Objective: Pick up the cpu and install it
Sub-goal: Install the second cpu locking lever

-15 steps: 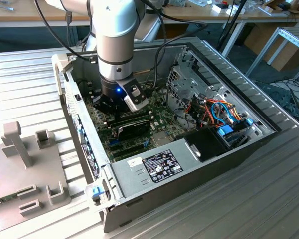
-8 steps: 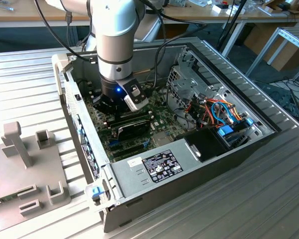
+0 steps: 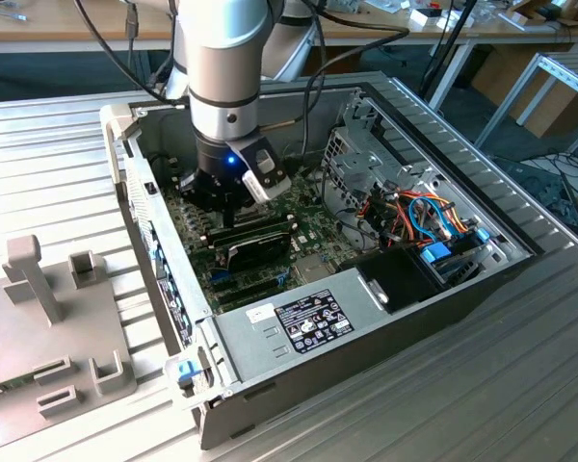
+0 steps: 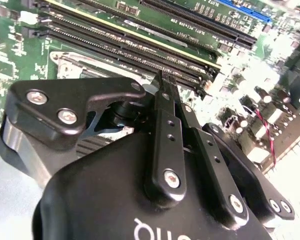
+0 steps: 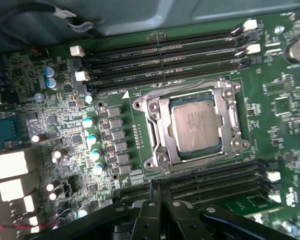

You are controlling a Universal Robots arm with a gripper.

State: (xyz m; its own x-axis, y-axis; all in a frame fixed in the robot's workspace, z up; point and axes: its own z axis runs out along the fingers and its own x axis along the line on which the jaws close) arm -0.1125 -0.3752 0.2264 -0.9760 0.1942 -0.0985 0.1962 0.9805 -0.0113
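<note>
In the exterior view, a grey robot arm reaches down into an open computer case that lies on a ribbed metal table. Its gripper hangs just above the green motherboard, close to the black oblong module that sits on the board. A grey fixture block stands on the table right beside the case, toward the exterior view's left. A bundle of orange and blue cables lies inside the case on the far side of the motherboard from the fixture block.

In the second wrist view, the gripper has its two slim black fingers pressed tip to tip, with nothing between them. The tips hover over the dark memory slots of the motherboard.

In the first wrist view, the cpu lies flat inside the open metal socket frame on the motherboard, its dull silver top facing up. Rows of memory slots run along both sides of the socket frame. The gripper sits over the nearer row of slots, beside the socket frame and clear of the cpu, its fingertips drawn together and holding nothing.
</note>
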